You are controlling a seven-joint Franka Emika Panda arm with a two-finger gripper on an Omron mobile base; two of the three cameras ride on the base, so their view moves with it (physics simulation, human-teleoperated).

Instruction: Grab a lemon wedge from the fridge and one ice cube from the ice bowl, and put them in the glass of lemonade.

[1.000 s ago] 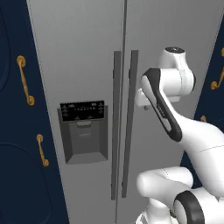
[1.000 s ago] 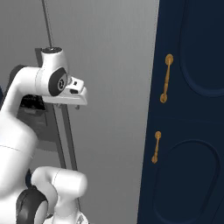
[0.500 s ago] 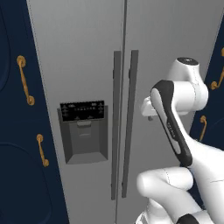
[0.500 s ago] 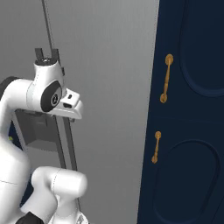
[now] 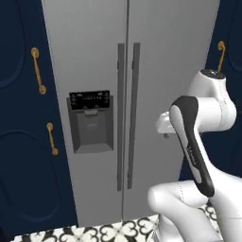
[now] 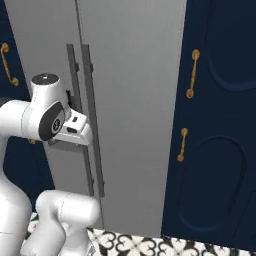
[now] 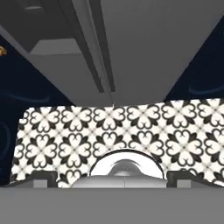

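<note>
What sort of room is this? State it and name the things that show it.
Most likely a home kitchen: a tall grey side-by-side fridge with long vertical bar handles and a black dispenser panel, navy cabinet doors with gold handles on both sides, and a black-and-white patterned tile floor.

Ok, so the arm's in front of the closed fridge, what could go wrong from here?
1. The fridge doors are shut, and the two bar handles stand close together; the end effector could catch the wrong one or both.
2. The hand camera looks down at the patterned floor, not at a handle, so the reach may start misaligned.
3. The bent arm sits close to the right door, which might hit it when swinging open.
</note>
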